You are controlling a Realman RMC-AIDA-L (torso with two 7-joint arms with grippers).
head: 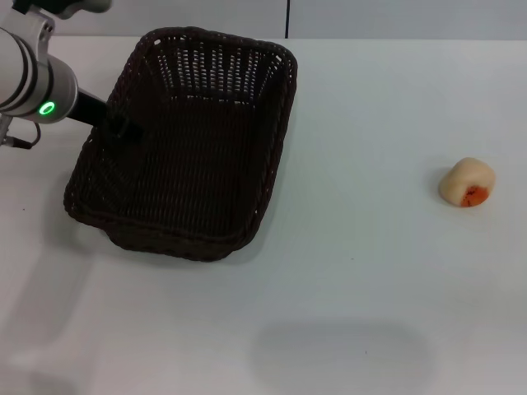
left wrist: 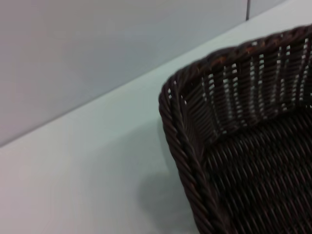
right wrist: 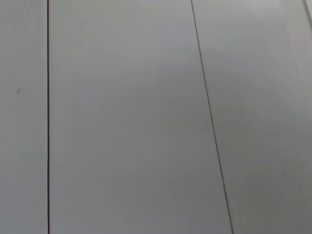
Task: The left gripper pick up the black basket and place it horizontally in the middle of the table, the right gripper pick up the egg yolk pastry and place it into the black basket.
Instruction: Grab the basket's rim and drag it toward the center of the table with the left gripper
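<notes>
The black basket (head: 189, 148) lies at the left of the white table (head: 354, 271), turned at a slant, its long side running away from me. My left gripper (head: 119, 123) reaches in from the far left and is shut on the basket's left rim, one jaw inside the wall. The left wrist view shows a corner of the basket (left wrist: 243, 146) and its braided rim close up, with a shadow on the table beside it. The egg yolk pastry (head: 467, 183) sits alone at the right, orange patch toward me. My right gripper is out of view; its wrist view shows only a grey panelled surface.
The left arm (head: 33, 78) with its green lit ring crosses the top left corner. A grey wall (left wrist: 97, 48) runs along the table's far edge. White tabletop lies between the basket and the pastry.
</notes>
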